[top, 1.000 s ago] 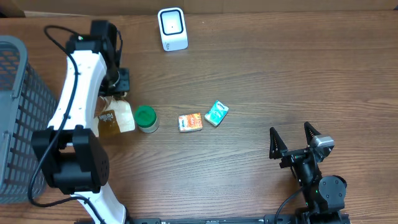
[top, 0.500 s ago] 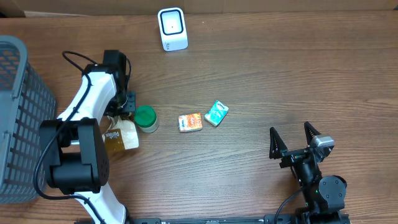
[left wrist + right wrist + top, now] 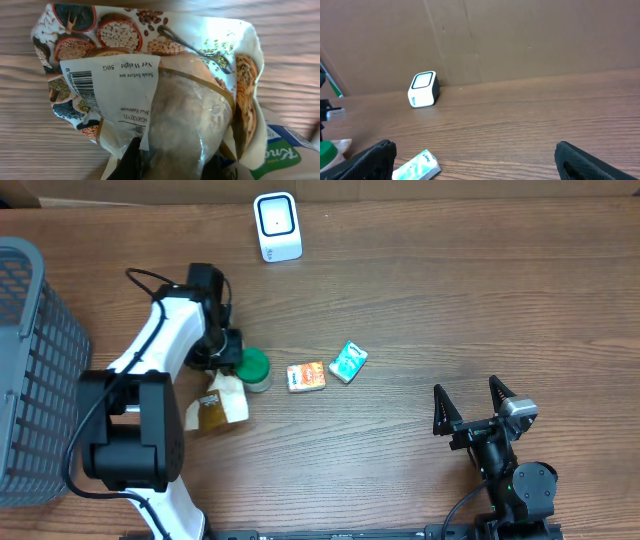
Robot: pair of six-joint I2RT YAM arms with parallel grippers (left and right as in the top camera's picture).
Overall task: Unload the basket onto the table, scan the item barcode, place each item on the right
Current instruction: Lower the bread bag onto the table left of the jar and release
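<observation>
A printed pouch of grains [image 3: 185,100] with a clear window fills the left wrist view, its white label and barcode [image 3: 82,82] facing the camera at the left. My left gripper [image 3: 175,167] is shut on the pouch's lower edge. From overhead the pouch [image 3: 222,404] hangs just above the table beside the left gripper [image 3: 218,365]. The white scanner [image 3: 277,226] stands at the back edge, far from the pouch, and also shows in the right wrist view as scanner [image 3: 423,89]. My right gripper [image 3: 478,408] stands open at the front right, holding nothing.
A green-lidded tub [image 3: 254,368] sits right against the left gripper. An orange packet [image 3: 306,376] and a teal packet [image 3: 348,362] lie mid-table. A grey basket [image 3: 30,380] stands at the left edge. A cardboard wall [image 3: 520,40] backs the table.
My left arm has swung right and toward the front, carrying the pouch a short way beside the green-lidded tub. The right arm has not moved.
</observation>
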